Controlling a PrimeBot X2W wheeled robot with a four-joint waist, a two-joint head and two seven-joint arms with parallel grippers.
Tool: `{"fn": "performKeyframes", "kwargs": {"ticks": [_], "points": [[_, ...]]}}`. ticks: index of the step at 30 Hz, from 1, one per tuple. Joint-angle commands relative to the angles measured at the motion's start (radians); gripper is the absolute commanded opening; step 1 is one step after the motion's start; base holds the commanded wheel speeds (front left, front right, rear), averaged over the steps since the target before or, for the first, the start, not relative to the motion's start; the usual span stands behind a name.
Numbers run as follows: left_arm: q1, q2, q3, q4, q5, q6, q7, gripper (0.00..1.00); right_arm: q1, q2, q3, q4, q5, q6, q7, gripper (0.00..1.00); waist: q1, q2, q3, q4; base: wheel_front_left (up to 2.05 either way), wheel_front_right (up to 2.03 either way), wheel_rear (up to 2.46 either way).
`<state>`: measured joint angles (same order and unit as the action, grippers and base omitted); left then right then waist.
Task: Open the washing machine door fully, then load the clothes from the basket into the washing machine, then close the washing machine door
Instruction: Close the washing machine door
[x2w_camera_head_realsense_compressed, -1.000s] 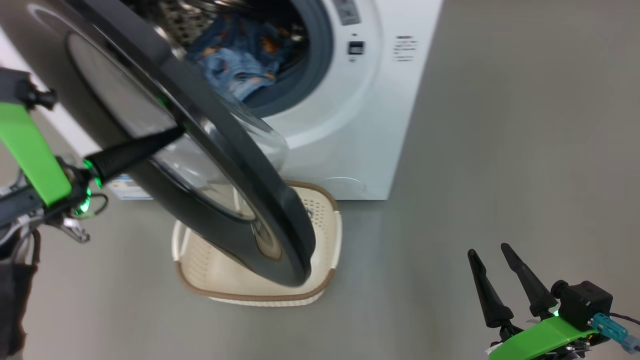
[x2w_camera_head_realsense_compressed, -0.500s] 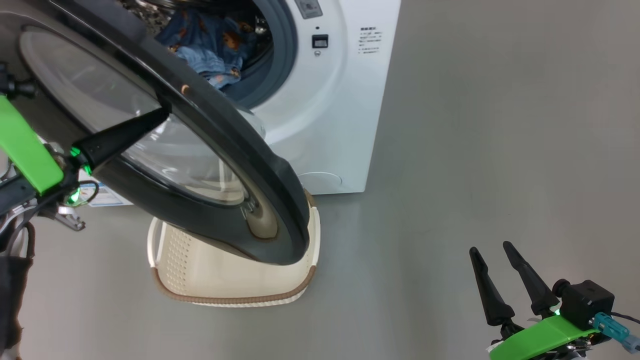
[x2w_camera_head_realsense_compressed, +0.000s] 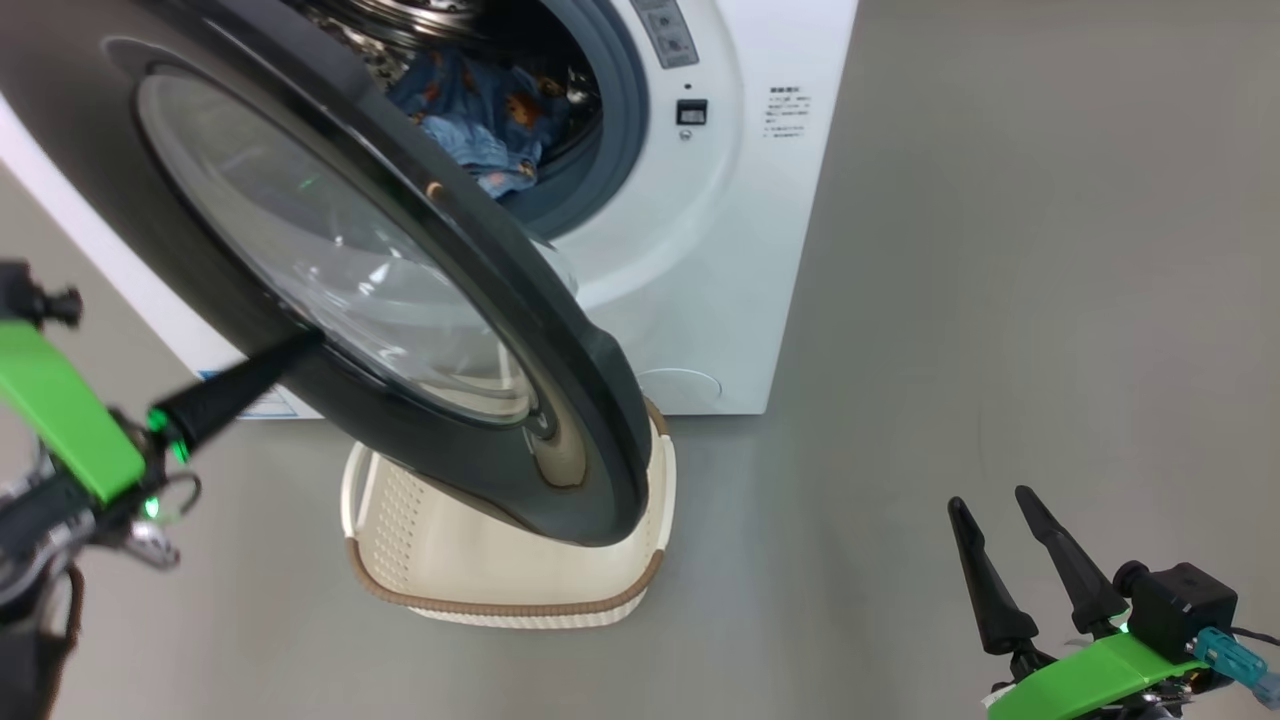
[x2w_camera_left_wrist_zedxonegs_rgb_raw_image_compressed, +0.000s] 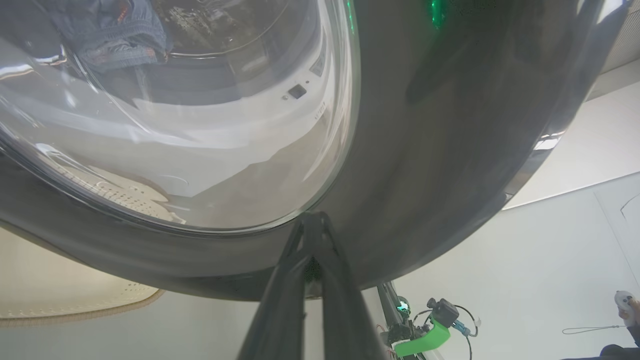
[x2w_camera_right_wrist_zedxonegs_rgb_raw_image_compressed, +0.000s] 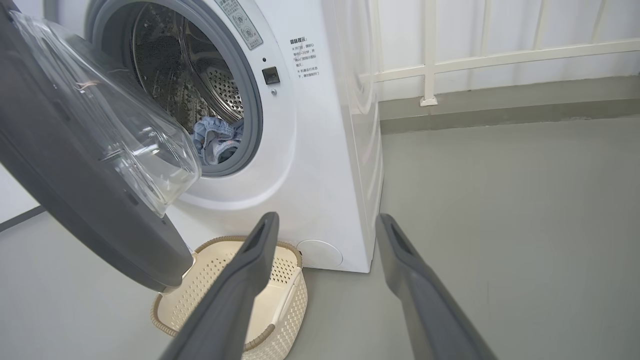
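The washing machine door (x2w_camera_head_realsense_compressed: 590, 420) stands part open, slanting over the cream basket (x2w_camera_head_realsense_compressed: 500, 607). My left gripper (x2w_camera_head_realsense_compressed: 305, 342) is shut, its tip in front of the door's outer black ring (x2w_camera_left_wrist_zedxonegs_rgb_raw_image_compressed: 425, 150) just below the glass. Blue clothes (x2w_camera_head_realsense_compressed: 470, 100) lie in the drum of the white washing machine (x2w_camera_head_realsense_compressed: 700, 250), and show again past the glass bowl in the right wrist view (x2w_camera_right_wrist_zedxonegs_rgb_raw_image_compressed: 215, 140). My right gripper (x2w_camera_head_realsense_compressed: 988, 498) hangs open and empty at the lower right, well clear of the machine. The visible part of the basket (x2w_camera_right_wrist_zedxonegs_rgb_raw_image_compressed: 292, 300) holds no garment.
Grey floor (x2w_camera_head_realsense_compressed: 1000, 300) spreads wide to the right of the machine. A white railing and a low grey kerb (x2w_camera_right_wrist_zedxonegs_rgb_raw_image_compressed: 500, 100) run behind it. In the left wrist view a pale wall (x2w_camera_left_wrist_zedxonegs_rgb_raw_image_compressed: 550, 240) rises beyond the door.
The head view has shifted. My left gripper's tip is now lower in front of the door's face, at the glass's lower edge. The right gripper has not moved.
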<state>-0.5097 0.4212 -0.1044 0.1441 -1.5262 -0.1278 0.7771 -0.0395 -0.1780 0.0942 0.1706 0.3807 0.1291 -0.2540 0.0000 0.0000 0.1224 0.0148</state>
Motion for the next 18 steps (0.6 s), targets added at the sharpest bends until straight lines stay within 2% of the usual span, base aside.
{"fn": "performKeyframes", "kwargs": {"ticks": [1,4,5,7,8,9,10,18], "points": [[-0.003,0.054,0.043,-0.032,0.006,-0.003,-0.008,0.00,0.005,-0.016,0.019,-0.023,0.002,0.002,-0.008,1.00,0.0000,0.0000,-0.010,0.010,0.00,0.00,0.00],[0.053,0.052,0.043,-0.045,0.001,-0.003,-0.029,0.00,0.010,-0.019,0.019,-0.023,0.002,0.002,-0.008,1.00,0.0000,0.0000,-0.018,0.018,0.00,0.00,0.00],[0.071,0.052,0.044,-0.049,0.002,-0.003,-0.038,0.17,0.012,-0.019,0.019,-0.023,0.003,0.002,-0.008,1.00,0.0000,0.0000,-0.021,0.020,0.00,0.00,0.00],[0.110,0.051,0.043,-0.057,0.006,-0.003,-0.059,0.35,0.016,-0.020,0.019,-0.022,0.004,0.002,-0.008,1.00,0.0000,0.0000,-0.028,0.024,0.00,0.00,0.00],[0.130,0.052,0.043,-0.059,0.011,-0.003,-0.071,0.50,0.017,-0.021,0.019,-0.022,0.004,0.002,-0.008,1.00,0.0000,0.0000,-0.030,0.025,0.00,0.00,0.00],[0.150,0.052,0.040,-0.062,0.017,-0.003,-0.084,0.86,0.020,-0.022,0.018,-0.022,0.006,0.002,-0.008,1.00,0.0000,0.0000,-0.035,0.026,0.00,0.00,0.00],[0.170,0.052,0.037,-0.065,0.018,-0.003,-0.093,0.99,0.022,-0.023,0.018,-0.021,0.007,0.002,-0.008,1.00,0.0000,0.0000,-0.039,0.027,0.00,0.00,0.00],[0.290,0.054,0.031,-0.061,0.050,-0.003,-0.218,1.00,0.049,-0.038,0.019,-0.021,0.016,0.002,-0.008,1.00,0.0000,0.0000,-0.070,0.019,0.00,0.00,0.00]]}}
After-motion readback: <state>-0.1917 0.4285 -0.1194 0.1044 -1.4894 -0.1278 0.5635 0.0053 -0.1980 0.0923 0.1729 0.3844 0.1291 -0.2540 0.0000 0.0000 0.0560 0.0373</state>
